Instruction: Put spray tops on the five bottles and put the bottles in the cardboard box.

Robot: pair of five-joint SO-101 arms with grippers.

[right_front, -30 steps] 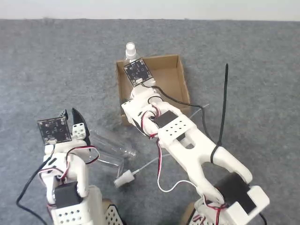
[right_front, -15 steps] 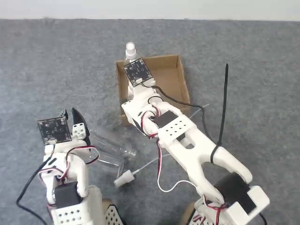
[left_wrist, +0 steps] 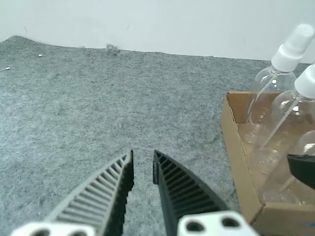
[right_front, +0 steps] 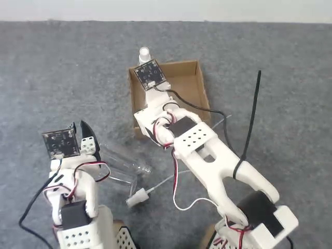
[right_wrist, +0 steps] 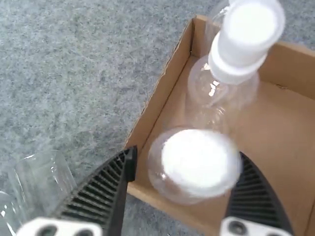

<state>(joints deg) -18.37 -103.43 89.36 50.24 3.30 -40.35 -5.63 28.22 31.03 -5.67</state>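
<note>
The cardboard box point(right_front: 201, 91) lies at the middle back of the table, and my right arm point(right_front: 192, 140) stretches over its near left part. My right gripper point(right_wrist: 186, 155) is open, its fingers either side of a clear bottle with a white spray top point(right_wrist: 199, 160) standing in the box point(right_wrist: 165, 86). A second capped bottle point(right_wrist: 246, 29) stands behind it in the far left corner point(right_front: 144, 54). My left gripper point(left_wrist: 142, 160) hovers over bare carpet at the front left point(right_front: 79, 129), open by a narrow gap and holding nothing. Clear uncapped bottles point(right_front: 122, 163) lie beside it.
A loose white spray top with its tube point(right_front: 137, 198) lies on the carpet between the two arm bases. A thin black strip point(right_front: 252, 111) sticks up from the right arm. Open grey carpet stretches left and right of the box. In the left wrist view the box point(left_wrist: 236, 147) holds capped bottles point(left_wrist: 283, 64).
My right arm's wrist has shifted slightly toward the far side of the box, and the black strip on that arm swung a little right. The left arm has kept still.
</note>
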